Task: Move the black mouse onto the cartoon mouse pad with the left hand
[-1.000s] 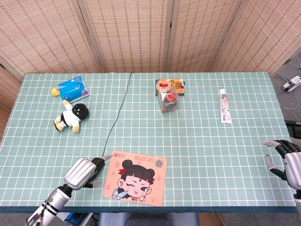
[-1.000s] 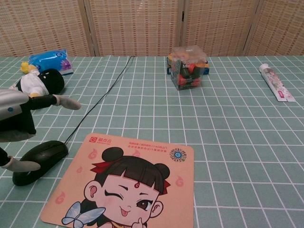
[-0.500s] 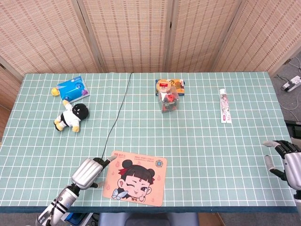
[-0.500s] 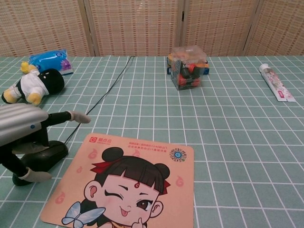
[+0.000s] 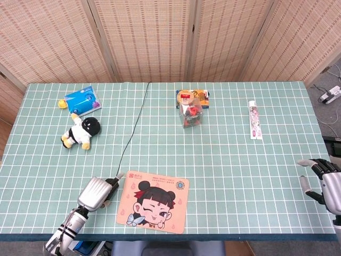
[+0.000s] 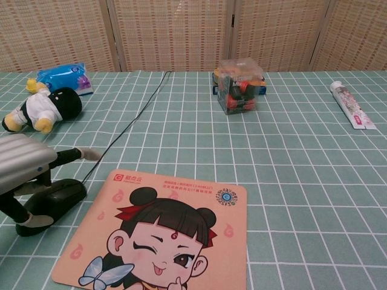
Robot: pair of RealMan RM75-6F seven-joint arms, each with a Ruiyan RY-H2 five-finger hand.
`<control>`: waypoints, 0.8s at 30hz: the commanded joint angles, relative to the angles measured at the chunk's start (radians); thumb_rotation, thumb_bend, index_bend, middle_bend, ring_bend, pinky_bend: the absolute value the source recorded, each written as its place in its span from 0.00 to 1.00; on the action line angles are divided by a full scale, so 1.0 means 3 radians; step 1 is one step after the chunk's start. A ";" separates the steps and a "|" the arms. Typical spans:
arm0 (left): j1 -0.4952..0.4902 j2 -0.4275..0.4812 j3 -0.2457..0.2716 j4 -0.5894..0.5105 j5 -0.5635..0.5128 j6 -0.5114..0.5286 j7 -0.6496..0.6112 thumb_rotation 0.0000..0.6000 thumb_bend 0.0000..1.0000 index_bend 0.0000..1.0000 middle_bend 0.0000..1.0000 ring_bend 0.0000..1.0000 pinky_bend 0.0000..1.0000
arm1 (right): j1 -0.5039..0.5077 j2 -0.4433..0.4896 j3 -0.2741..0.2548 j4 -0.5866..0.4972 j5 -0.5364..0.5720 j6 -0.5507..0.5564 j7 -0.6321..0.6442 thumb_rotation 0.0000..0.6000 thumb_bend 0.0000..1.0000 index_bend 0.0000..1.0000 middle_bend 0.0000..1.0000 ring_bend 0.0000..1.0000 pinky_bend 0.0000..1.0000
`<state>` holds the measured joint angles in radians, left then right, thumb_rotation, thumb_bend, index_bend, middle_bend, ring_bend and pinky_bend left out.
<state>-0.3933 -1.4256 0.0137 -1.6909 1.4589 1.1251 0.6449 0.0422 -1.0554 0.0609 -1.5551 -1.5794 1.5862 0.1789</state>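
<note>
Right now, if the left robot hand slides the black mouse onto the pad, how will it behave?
Black mouse looks rigid, low and flat, so tipping seems unlikely. Its cable trails far across the table and may drag. The pad edge looks thin; probably rides over.

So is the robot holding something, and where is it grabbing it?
The left hand sits over the black mouse, fingers on its sides and near end; a firm grip cannot be told. The right hand holds nothing.

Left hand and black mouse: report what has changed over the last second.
The left hand has come down over the black mouse, which it was already hovering over a second ago; its fingers now lie on and beside it, though a firm grip isn't clear. The mouse stays left of the cartoon mouse pad. The right hand and everything else are unchanged.
</note>
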 commanded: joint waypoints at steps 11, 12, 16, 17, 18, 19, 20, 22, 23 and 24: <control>0.0038 0.0085 0.0001 0.0178 -0.0152 0.0083 0.0035 1.00 0.00 0.17 1.00 1.00 1.00 | -0.0003 0.0009 0.0004 0.0008 0.0002 -0.0001 0.0035 1.00 0.41 0.35 0.40 0.31 0.38; 0.0039 0.0093 -0.0007 0.0190 -0.0167 0.0086 0.0021 1.00 0.00 0.17 1.00 1.00 1.00 | -0.0003 0.0008 0.0003 0.0008 0.0000 -0.0002 0.0033 1.00 0.41 0.35 0.40 0.31 0.38; 0.0036 0.0128 -0.0074 0.0287 -0.0272 0.0106 -0.0011 1.00 0.00 0.18 1.00 1.00 1.00 | 0.0000 0.0004 -0.0001 0.0005 -0.0006 -0.0008 0.0022 1.00 0.41 0.35 0.40 0.31 0.38; 0.0030 0.0135 -0.0095 0.0308 -0.0312 0.0095 -0.0035 1.00 0.00 0.18 1.00 1.00 1.00 | 0.0001 0.0003 -0.0001 0.0004 -0.0004 -0.0012 0.0017 1.00 0.41 0.35 0.40 0.31 0.38; 0.0025 0.0143 -0.0109 0.0314 -0.0340 0.0084 -0.0064 1.00 0.00 0.19 1.00 1.00 1.00 | 0.0002 0.0002 -0.0001 0.0003 -0.0005 -0.0015 0.0015 1.00 0.41 0.35 0.40 0.31 0.38; 0.0019 0.0157 -0.0118 0.0308 -0.0366 0.0063 -0.0103 1.00 0.00 0.19 1.00 1.00 1.00 | 0.0004 0.0001 -0.0002 0.0004 -0.0005 -0.0018 0.0012 1.00 0.41 0.35 0.40 0.31 0.38; 0.0009 0.0193 -0.0125 0.0267 -0.0407 0.0014 -0.0189 1.00 0.00 0.20 1.00 1.00 1.00 | 0.0006 -0.0001 -0.0002 0.0004 -0.0004 -0.0023 0.0010 1.00 0.41 0.35 0.40 0.31 0.38; -0.0014 0.0287 -0.0152 0.0137 -0.0512 -0.0107 -0.0399 1.00 0.00 0.23 1.00 1.00 1.00 | 0.0010 -0.0003 -0.0003 0.0003 -0.0002 -0.0034 0.0008 1.00 0.41 0.35 0.40 0.31 0.38; -0.0028 0.0331 -0.0168 0.0075 -0.0573 -0.0169 -0.0485 1.00 0.00 0.24 1.00 1.00 1.00 | 0.0012 -0.0003 -0.0003 0.0004 -0.0001 -0.0039 0.0007 1.00 0.41 0.35 0.40 0.31 0.38; -0.0047 0.0376 -0.0183 0.0015 -0.0630 -0.0233 -0.0561 1.00 0.00 0.26 1.00 1.00 1.00 | 0.0013 -0.0004 -0.0004 0.0004 -0.0002 -0.0042 0.0006 1.00 0.41 0.35 0.40 0.31 0.38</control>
<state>-0.3946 -1.3491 -0.0274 -1.6404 1.3146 1.1029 0.5377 0.0461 -1.0565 0.0594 -1.5539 -1.5803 1.5733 0.1809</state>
